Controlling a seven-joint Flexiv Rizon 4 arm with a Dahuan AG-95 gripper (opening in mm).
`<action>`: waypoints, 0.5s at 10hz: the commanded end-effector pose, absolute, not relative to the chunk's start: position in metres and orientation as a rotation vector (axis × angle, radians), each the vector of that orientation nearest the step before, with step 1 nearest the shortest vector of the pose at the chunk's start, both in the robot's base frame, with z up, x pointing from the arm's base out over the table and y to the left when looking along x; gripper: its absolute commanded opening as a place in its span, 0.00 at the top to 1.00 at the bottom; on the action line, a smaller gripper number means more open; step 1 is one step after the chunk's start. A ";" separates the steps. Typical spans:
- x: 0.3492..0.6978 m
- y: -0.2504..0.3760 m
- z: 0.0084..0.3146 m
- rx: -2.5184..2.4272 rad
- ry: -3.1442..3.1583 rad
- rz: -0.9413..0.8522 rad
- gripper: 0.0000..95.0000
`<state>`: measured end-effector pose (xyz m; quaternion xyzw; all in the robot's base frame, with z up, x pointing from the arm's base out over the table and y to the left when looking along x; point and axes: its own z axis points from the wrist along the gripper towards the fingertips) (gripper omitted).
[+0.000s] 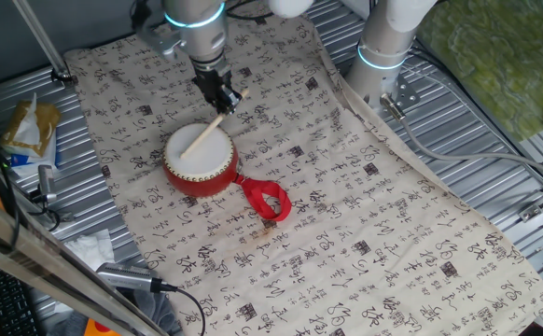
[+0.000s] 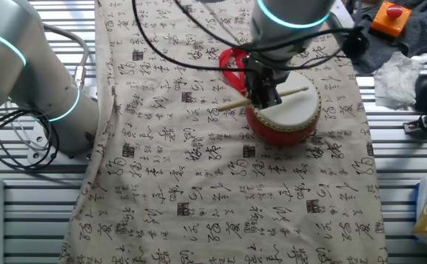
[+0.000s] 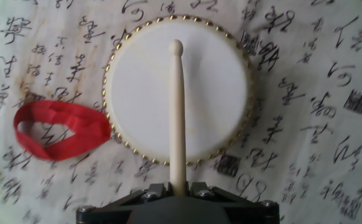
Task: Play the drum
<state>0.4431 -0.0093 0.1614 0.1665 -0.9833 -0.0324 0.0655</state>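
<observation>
The end effector (image 1: 221,96) is clamped on the stick (image 3: 178,115), angled so its tip lies over the drum (image 1: 200,159) head, ready to strike. The drum sits upright on the cloth-covered worktop (image 1: 365,224), ribbon loop (image 1: 268,201) trailing aside.
</observation>
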 end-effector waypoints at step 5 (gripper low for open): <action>0.436 -0.006 0.177 0.431 -2.835 -0.135 1.00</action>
